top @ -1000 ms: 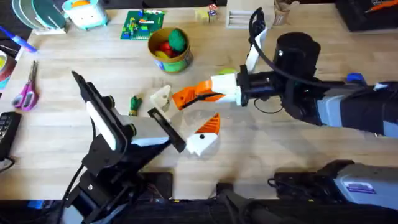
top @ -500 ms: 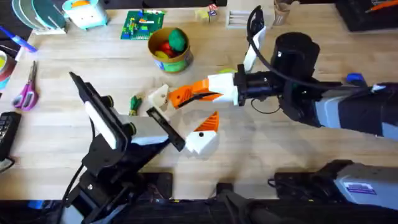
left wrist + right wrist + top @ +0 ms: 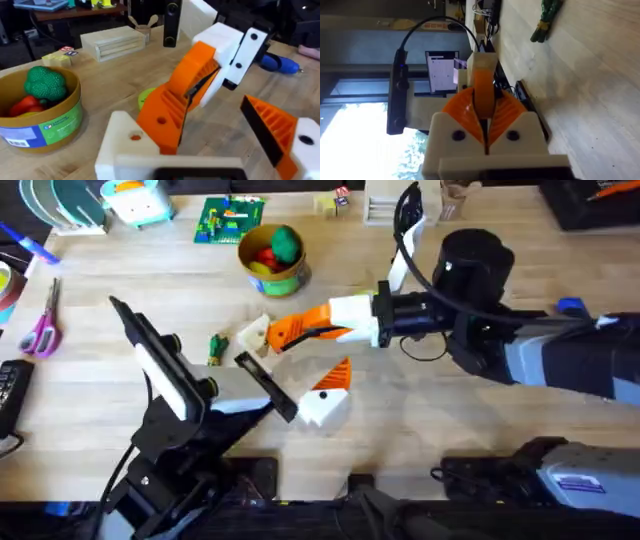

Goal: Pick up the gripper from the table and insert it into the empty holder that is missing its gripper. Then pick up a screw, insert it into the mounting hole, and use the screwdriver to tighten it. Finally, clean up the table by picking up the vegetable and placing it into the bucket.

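Orange wedge (image 3: 283,332), pinched in the right gripper (image 3: 290,334), meets the white holder (image 3: 256,338); left gripper fingers: cannot tell.

Even bright light, blown-out window glare

Table (image 3: 480,420): pale wood, matt, fine straight grain. Right gripper (image 3: 278,336): white plastic shell, matt; orange pads ribbed, plastic. Holder (image 3: 257,337): white plastic, matt, smooth faces. Second white block (image 3: 322,410) with orange ribbed wedge (image 3: 338,377): same matt plastic. Bucket (image 3: 272,272): yellow, smooth, slight sheen, printed green paper-like band. Vegetable (image 3: 218,348): dark green, bumpy, looks plastic. Screwdriver (image 3: 280,63) handle: blue, smooth, glossy plastic.
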You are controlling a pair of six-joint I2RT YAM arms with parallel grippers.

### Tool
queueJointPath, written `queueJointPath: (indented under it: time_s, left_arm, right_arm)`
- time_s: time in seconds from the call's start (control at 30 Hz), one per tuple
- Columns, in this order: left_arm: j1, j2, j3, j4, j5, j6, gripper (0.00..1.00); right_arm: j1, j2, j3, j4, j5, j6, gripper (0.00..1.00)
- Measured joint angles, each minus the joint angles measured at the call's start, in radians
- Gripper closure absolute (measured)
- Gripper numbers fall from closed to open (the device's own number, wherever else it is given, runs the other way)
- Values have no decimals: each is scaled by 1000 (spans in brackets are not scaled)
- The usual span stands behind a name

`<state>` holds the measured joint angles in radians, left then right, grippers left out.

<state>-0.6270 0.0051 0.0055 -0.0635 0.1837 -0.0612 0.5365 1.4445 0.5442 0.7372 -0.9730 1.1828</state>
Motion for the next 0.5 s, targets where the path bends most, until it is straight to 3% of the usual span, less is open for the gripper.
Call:
queueJointPath:
  time_s: [0.5]
  left_arm:
    - [5, 0, 0, -1, 32, -33, 8]
  right_arm:
    - [62, 117, 32, 86, 28, 23, 993]
